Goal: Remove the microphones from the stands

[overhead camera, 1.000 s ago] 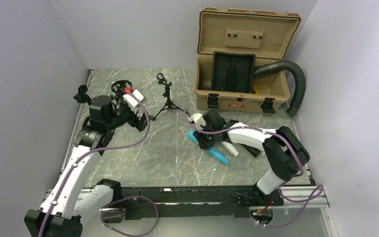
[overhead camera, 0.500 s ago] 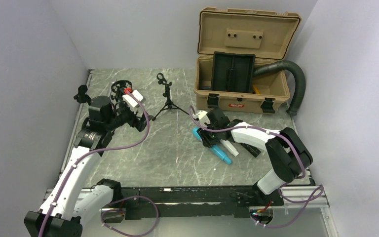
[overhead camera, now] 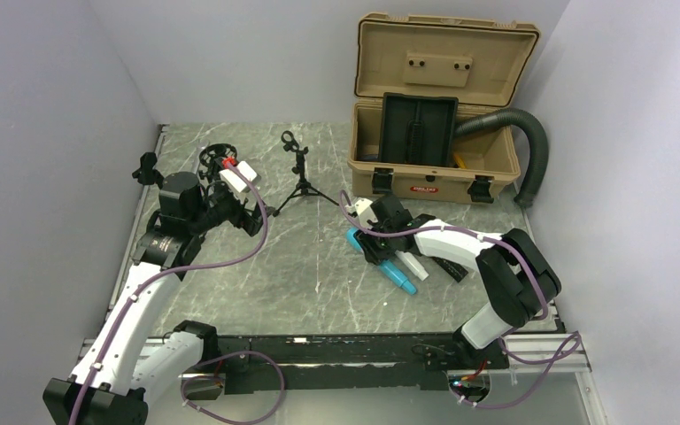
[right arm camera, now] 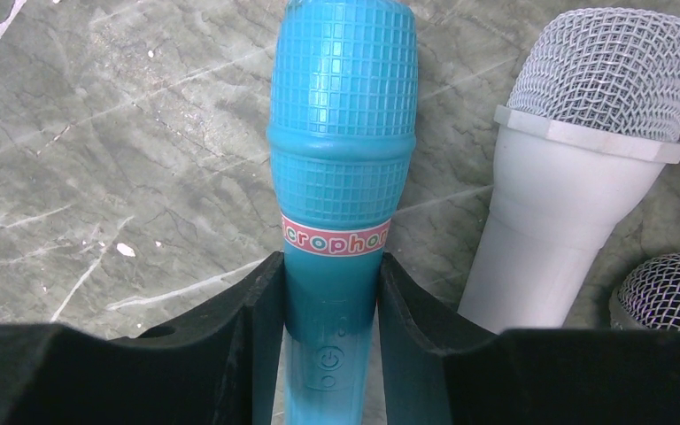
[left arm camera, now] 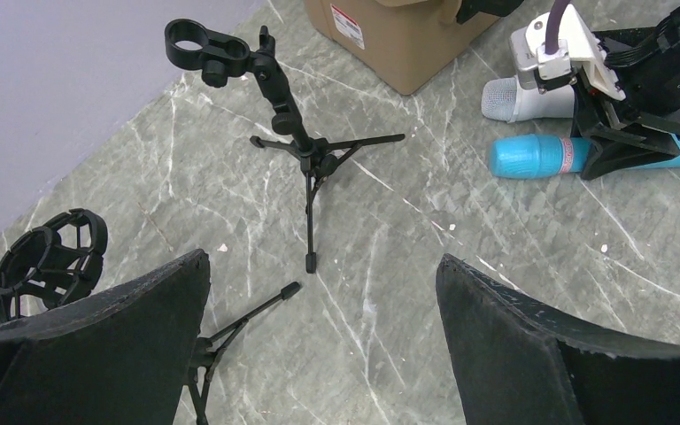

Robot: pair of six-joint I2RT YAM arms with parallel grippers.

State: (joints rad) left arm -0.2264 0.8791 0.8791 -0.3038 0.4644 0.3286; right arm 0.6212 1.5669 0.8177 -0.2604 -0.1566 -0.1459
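A black tripod stand (overhead camera: 298, 173) with an empty clip stands at the table's far middle; it also shows in the left wrist view (left arm camera: 292, 115). My right gripper (overhead camera: 376, 248) is shut on a blue toy microphone (overhead camera: 388, 270), low on the table right of centre. In the right wrist view the fingers (right arm camera: 239, 336) press both sides of the blue microphone's handle (right arm camera: 341, 133). My left gripper (overhead camera: 250, 215) is open and empty (left arm camera: 323, 274), held above the table to the left of the stand.
A white microphone (right arm camera: 575, 177) lies right beside the blue one, and a dark microphone with a grey mesh head (right arm camera: 673, 288) lies beyond it. A second stand with a round shock mount (left arm camera: 49, 261) is at far left. An open tan case (overhead camera: 434, 97) and a black hose (overhead camera: 531, 150) are at the back right.
My right gripper has shifted slightly right and away with the blue microphone in it, then stopped. The left arm has not moved.
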